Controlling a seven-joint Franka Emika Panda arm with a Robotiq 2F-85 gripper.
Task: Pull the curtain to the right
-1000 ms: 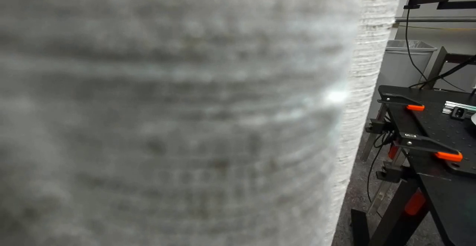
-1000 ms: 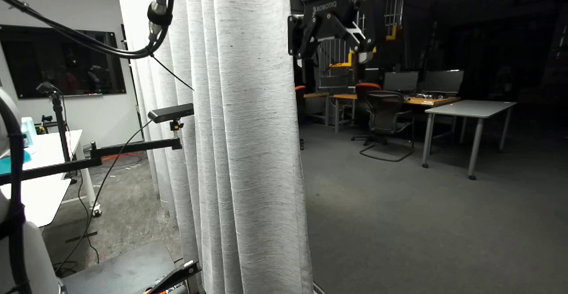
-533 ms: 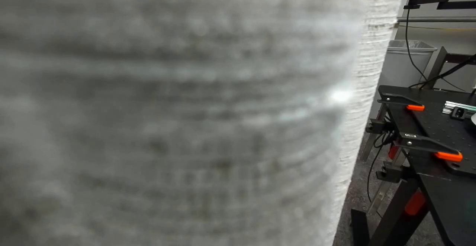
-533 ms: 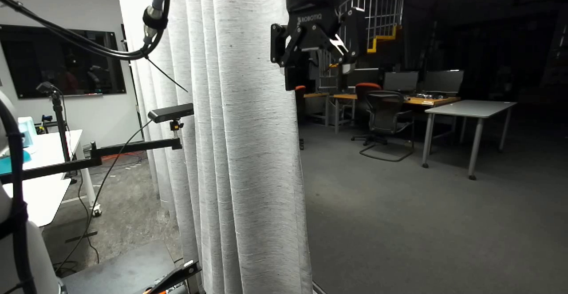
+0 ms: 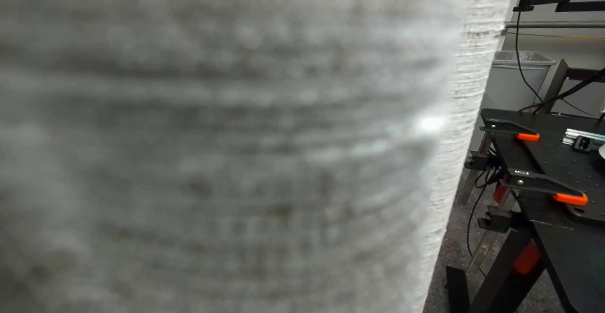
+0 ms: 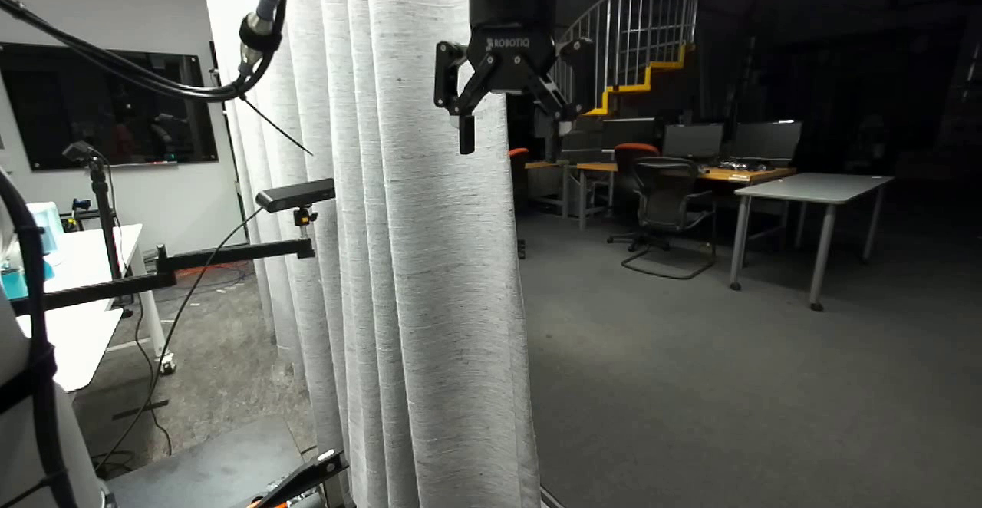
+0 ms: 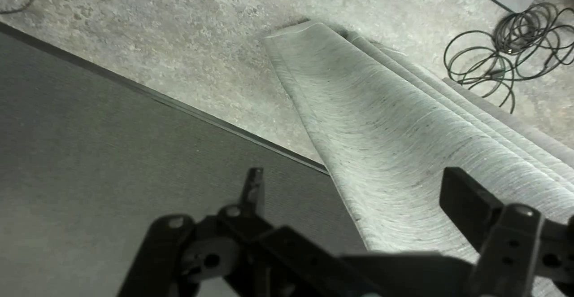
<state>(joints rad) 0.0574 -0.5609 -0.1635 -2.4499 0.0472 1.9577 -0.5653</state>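
The curtain (image 6: 445, 262) hangs in light grey-white folds in an exterior view, its free vertical edge on the right. It fills most of an exterior view (image 5: 236, 138), blurred and close to the camera. My gripper (image 6: 515, 138) points down at the upper part of that edge, open, with nothing held. One finger (image 6: 466, 133) shows in front of the fabric; the other stands right of the edge. In the wrist view the gripper (image 7: 353, 176) is wide open, and the curtain's edge (image 7: 345, 194) runs between its fingers. Whether either finger touches the fabric I cannot tell.
A camera on a black arm (image 6: 295, 195) stands left of the curtain. A black table with orange-tipped clamps (image 5: 569, 198) is beside the curtain. Chairs and a grey table (image 6: 813, 186) stand far right. Coiled cables (image 7: 515, 45) lie on the floor.
My gripper has moved left in an exterior view, from right of the curtain's edge to straddling it in the picture, and has turned somewhat. It stays open. The curtain has barely shifted.
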